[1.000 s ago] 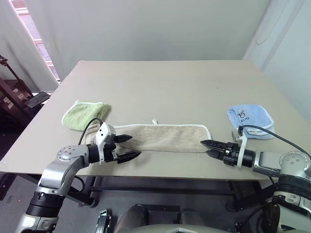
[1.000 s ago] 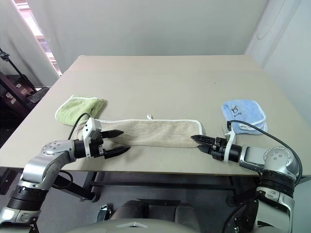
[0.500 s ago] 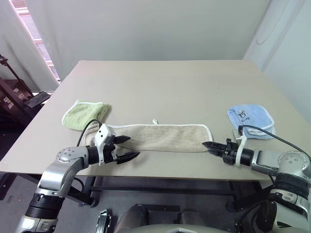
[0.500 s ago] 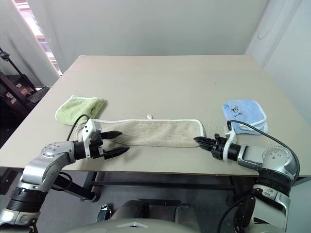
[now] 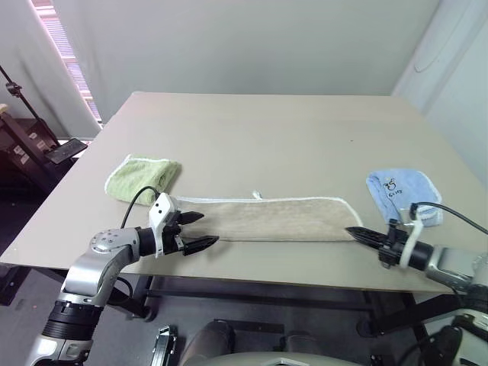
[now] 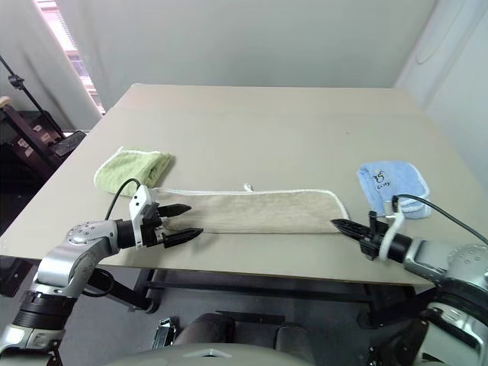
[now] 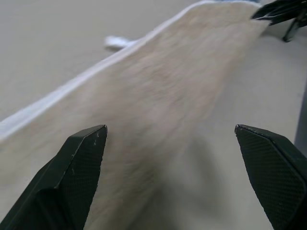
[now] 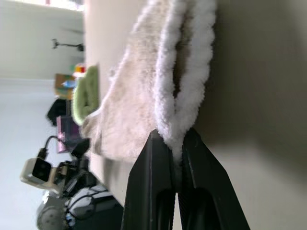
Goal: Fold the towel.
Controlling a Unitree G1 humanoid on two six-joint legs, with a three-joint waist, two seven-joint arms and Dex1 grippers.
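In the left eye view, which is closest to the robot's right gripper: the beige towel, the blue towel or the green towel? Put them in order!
From the right gripper:
1. Beige towel: its end is pinched in the fingers.
2. Blue towel: just beyond the gripper, by the table's right edge.
3. Green towel: far across, on the left.

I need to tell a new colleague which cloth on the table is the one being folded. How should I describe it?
On the table, look along the near edge between the two robot arms. The towel lies there as a long beige strip with white corded edging and a small white loop. The green cloth and the blue cloth at either end are small folded squares.
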